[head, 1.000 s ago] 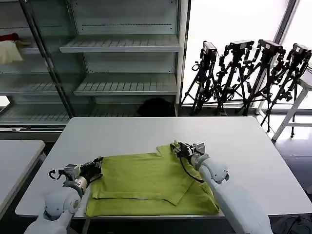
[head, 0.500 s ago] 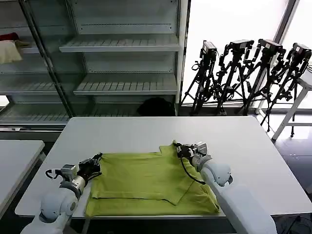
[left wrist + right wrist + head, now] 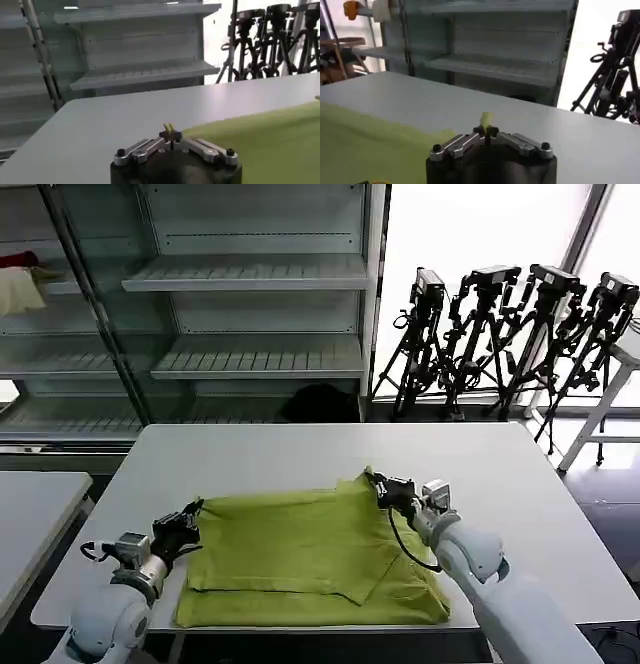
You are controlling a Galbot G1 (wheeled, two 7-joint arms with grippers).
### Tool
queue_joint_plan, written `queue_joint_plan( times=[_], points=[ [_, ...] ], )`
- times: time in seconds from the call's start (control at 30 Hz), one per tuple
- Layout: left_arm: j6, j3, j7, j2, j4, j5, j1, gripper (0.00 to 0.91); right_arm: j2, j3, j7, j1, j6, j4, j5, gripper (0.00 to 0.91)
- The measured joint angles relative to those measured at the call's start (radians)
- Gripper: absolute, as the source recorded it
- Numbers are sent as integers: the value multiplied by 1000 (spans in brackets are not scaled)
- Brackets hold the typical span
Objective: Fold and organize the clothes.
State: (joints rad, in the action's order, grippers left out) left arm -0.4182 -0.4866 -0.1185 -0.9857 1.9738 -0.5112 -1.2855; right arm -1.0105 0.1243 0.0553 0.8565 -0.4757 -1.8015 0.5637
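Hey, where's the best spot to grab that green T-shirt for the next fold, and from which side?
Probably the two far corners of the T-shirt, approached from the outer sides. Apart from its lifted far edge, it lies flat, so only edges offer a pinch. The left gripper and right gripper are already shut on cloth there.

One yellow-green T-shirt (image 3: 310, 554) on one white bench (image 3: 300, 454). Two pincers: left pincer (image 3: 190, 516), right pincer (image 3: 377, 483), each pinching shirt fabric. Four camera tripods (image 3: 510, 334). One shelving unit (image 3: 250, 274).

No readable text, labels, brands or numbers anywhere.
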Motion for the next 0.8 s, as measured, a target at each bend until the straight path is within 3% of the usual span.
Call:
queue_joint_plan(
  times=[0.8],
  points=[
    [-12, -51, -139, -3, 278, 117, -280, 0, 161, 126, 7, 328, 78, -288, 24, 0]
  ],
)
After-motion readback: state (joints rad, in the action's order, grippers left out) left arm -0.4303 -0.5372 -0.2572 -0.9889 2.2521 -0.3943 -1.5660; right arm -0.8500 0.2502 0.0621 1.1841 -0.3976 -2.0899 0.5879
